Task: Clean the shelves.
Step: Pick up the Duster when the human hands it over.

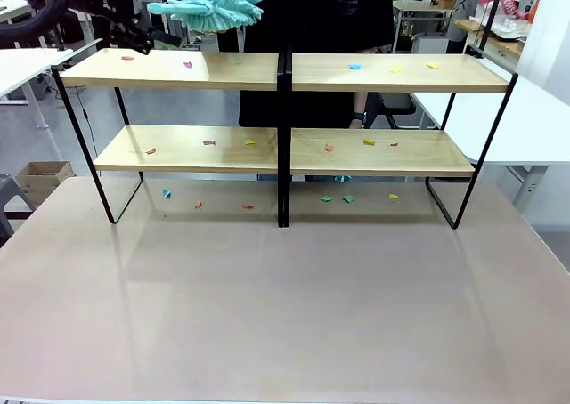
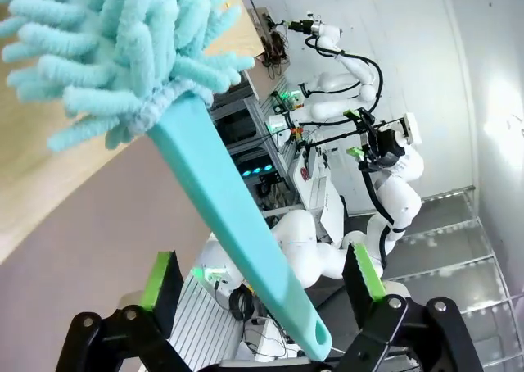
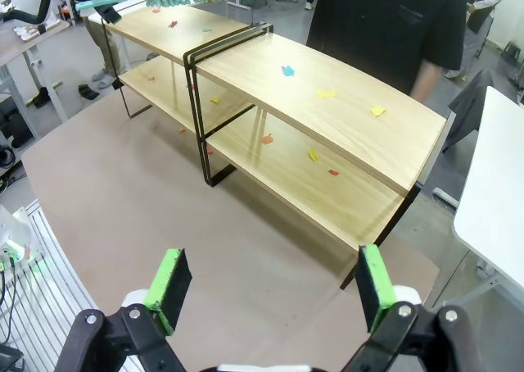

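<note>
- Left wrist view: the duster (image 2: 123,61) lies with its handle (image 2: 225,204) running lengthwise between the green pads (image 2: 160,280) of the left gripper (image 2: 262,278). The jaws stand wide apart and neither pad appears to touch the handle. The handle's tip is nearest the wrist, and the fluffy head points away.
- Front view: the shelves (image 1: 178,69) stand toward the far side of the tabletop (image 1: 285,315). The duster hangs just above the left end of the top board, its long axis roughly along that board.
- Coloured scraps (image 1: 355,67) lie on both boards and on the tabletop beneath.
- Right wrist view: the right gripper (image 3: 270,278), jaws apart and empty, is well back from the shelves, so the left arm is nearer.
- Judgement: the next move calls for closing on the handle before any sweep.
</note>
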### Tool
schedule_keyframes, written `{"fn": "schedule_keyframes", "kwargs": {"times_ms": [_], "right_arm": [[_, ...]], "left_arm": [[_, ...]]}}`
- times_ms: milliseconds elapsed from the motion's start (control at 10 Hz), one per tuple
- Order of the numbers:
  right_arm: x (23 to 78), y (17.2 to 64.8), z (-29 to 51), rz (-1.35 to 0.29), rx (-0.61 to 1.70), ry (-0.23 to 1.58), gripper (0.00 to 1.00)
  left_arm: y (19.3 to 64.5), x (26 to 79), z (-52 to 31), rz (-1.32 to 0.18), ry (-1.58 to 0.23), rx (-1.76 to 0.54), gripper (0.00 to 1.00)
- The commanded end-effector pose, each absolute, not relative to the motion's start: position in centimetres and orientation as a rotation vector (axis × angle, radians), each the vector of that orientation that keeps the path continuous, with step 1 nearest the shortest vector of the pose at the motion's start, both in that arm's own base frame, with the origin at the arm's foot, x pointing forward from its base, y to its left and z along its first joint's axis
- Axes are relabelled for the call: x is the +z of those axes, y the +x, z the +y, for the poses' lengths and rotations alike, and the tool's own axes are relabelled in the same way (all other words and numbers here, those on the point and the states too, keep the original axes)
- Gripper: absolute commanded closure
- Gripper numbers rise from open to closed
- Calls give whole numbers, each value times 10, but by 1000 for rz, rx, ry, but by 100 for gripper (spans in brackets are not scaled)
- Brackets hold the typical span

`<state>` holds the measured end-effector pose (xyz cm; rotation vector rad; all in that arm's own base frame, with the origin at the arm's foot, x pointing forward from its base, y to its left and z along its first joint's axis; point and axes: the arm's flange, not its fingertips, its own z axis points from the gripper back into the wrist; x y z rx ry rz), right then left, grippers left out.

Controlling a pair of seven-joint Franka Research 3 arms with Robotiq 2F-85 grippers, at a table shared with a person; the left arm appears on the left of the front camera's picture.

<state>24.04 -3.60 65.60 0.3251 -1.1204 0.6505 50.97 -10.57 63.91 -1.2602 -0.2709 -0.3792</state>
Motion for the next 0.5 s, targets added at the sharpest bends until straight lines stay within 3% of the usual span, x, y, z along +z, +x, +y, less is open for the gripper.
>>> {"fn": "schedule_keyframes", "kwargs": {"times_ms": [0, 400], "right_arm": [[656, 241, -36, -1123, 655, 330, 0], [656, 241, -36, -1123, 655, 330, 0]], "left_arm": [[515, 644, -105, -296, -1296, -331, 0], [525, 637, -103, -337, -1314, -251, 0]]}}
